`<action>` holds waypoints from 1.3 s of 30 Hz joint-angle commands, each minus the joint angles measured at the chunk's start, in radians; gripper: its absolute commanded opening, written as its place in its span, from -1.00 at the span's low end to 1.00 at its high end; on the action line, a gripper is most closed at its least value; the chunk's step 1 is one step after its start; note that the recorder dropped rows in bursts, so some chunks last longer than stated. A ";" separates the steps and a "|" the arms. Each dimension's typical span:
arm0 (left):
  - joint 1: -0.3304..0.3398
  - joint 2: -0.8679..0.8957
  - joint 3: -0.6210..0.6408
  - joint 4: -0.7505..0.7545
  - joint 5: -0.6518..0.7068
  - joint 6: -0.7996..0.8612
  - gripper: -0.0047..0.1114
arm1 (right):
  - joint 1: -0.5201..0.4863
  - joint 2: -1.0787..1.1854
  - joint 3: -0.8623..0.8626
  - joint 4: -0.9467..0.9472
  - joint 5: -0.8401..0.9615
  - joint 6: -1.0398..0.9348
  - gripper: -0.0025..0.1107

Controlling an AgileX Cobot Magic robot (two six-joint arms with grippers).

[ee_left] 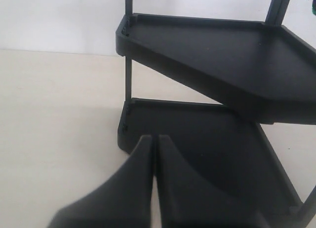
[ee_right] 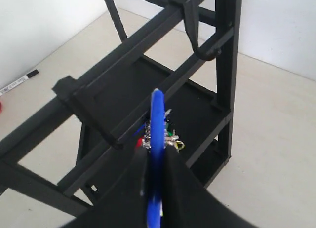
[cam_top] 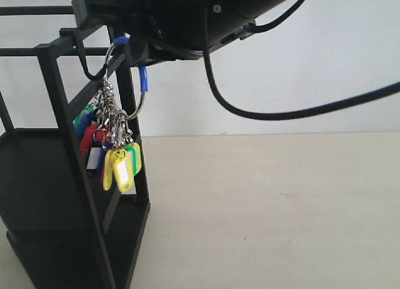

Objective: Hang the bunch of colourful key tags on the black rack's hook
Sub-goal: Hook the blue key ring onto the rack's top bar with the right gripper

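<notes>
The colourful key tag bunch (cam_top: 115, 148) hangs from its silver ring, whose blue sleeve (cam_top: 144, 78) is pinched in my right gripper (cam_top: 132, 50) at the top of the black rack (cam_top: 59, 107). The ring sits right beside the curved end of the hook (cam_top: 87, 69); I cannot tell whether it is over it. In the right wrist view the right gripper (ee_right: 155, 156) is shut on the blue sleeve (ee_right: 157, 119), between a near hook (ee_right: 96, 122) and a far hook (ee_right: 196, 43). My left gripper (ee_left: 154, 139) is shut and empty, close to the rack's lower shelf (ee_left: 212, 139).
A thick black cable (cam_top: 281, 114) droops from the right arm over the pale table (cam_top: 269, 207). A marker pen (ee_right: 17, 81) lies on the table beyond the rack. The rack's upper shelf (ee_left: 212, 45) juts out above the left gripper.
</notes>
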 commanded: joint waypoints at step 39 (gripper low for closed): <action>-0.001 -0.002 -0.001 0.005 -0.008 0.003 -0.84 | 0.063 -0.016 -0.012 0.022 0.016 0.016 -0.10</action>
